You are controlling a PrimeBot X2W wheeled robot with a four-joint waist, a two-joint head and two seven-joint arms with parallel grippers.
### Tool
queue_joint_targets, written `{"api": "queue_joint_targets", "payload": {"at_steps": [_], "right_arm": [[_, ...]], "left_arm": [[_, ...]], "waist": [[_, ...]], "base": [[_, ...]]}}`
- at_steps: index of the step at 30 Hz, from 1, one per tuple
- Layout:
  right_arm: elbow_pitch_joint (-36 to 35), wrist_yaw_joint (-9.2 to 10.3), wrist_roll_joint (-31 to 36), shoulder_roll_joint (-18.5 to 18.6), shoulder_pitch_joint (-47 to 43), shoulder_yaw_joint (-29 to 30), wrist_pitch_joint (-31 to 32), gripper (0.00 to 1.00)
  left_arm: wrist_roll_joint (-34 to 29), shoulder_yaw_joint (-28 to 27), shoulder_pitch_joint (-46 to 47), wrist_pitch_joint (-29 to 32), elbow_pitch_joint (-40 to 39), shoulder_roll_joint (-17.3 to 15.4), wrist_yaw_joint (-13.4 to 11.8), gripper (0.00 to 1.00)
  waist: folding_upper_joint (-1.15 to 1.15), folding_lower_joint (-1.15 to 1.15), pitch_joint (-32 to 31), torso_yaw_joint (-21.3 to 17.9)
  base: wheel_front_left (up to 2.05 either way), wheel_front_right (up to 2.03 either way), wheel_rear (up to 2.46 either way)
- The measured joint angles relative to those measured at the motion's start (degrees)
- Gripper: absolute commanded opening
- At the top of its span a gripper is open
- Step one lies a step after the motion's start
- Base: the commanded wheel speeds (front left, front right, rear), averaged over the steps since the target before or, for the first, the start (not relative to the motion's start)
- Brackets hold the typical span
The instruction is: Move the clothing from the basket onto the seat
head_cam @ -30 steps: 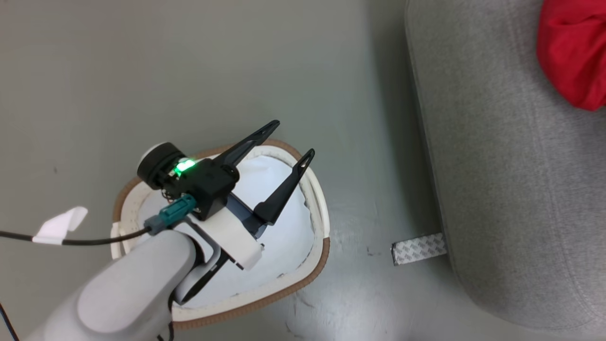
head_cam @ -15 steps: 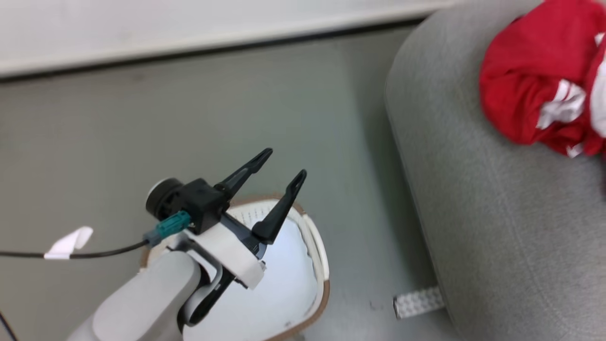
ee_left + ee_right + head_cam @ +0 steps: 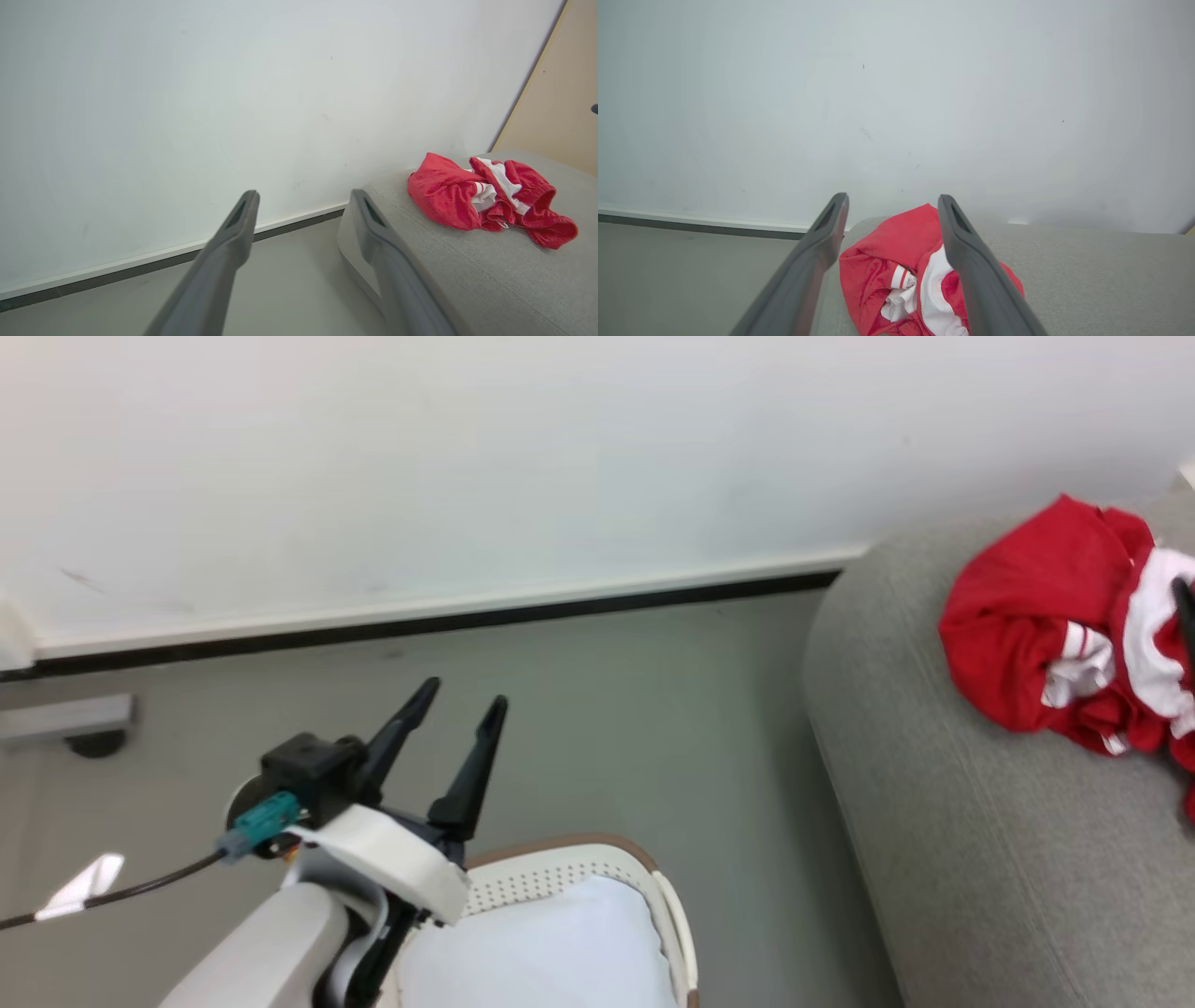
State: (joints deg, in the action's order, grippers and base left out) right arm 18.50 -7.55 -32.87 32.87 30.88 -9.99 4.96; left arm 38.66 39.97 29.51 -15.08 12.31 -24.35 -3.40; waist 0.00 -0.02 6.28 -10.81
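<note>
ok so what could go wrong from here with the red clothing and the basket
1. The right gripper is open, raised clear of the red clothing on the seat; if lowered again, it might snag a fold and drag it off.
2. The basket looks white inside; I cannot tell whether pale clothing remains, so some could be left.
3. The left gripper, open above the rim, might knock the basket.

Basket (image 3: pixel 597 863) stands on floor (image 3: pixel 653 728), left of seat (image 3: pixel 980 859), w/ a gap btw. them; a cloth (image 3: pixel 541 952) lies in it. Clothing (image 3: pixel 1027 644) lies on seat, twd. wall (image 3: pixel 560 476) behind. Left hand (image 3: pixel 467 693) is over basket's left-rear rim; right hand (image 3: pixel 893 199) near clothing.
</note>
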Motion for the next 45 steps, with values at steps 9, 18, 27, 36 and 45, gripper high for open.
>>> {"api": "queue_joint_targets", "payload": {"at_steps": [9, 18, 27, 36, 45], "right_arm": [[-7.3, 0.0, 6.9, -10.2, -12.9, 5.1, -11.9, 1.0], [-9.7, 0.0, 9.7, -19.9, -22.3, 5.1, -18.2, 1.0], [-9.0, 0.0, 10.3, -23.5, -25.7, 5.1, -19.9, 1.0], [-10.2, 0.0, 12.3, -24.6, -26.4, 5.2, -20.0, 1.0], [-10.4, 0.0, 12.5, -24.8, -26.5, 4.9, -20.0, 1.0]], "left_arm": [[-1.8, -10.4, -8.6, -0.1, -0.7, -0.2, -2.7, 1.0], [-6.6, -22.5, -17.7, -0.1, -2.8, 3.9, -1.1, 1.0], [-13.6, -29.4, -22.3, -0.1, -1.5, 9.8, 2.7, 1.0], [-18.2, -33.2, -22.7, -0.1, 0.2, 13.3, 6.0, 1.0], [-21.0, -36.0, -22.7, -0.1, 1.5, 15.3, 8.3, 1.0]], "waist": [[0.0, 0.0, -5.7, 4.7], [0.0, 0.01, -7.2, 6.6], [0.0, 0.01, -7.4, 6.8], [0.0, 0.02, -7.9, 6.4], [0.0, 0.02, -8.2, 6.4]], "base": [[0.0, 0.0, 0.0], [0.0, 0.0, 0.0], [0.0, 0.0, 0.0], [0.0, 0.0, 0.0], [0.0, 0.0, 0.0]]}}
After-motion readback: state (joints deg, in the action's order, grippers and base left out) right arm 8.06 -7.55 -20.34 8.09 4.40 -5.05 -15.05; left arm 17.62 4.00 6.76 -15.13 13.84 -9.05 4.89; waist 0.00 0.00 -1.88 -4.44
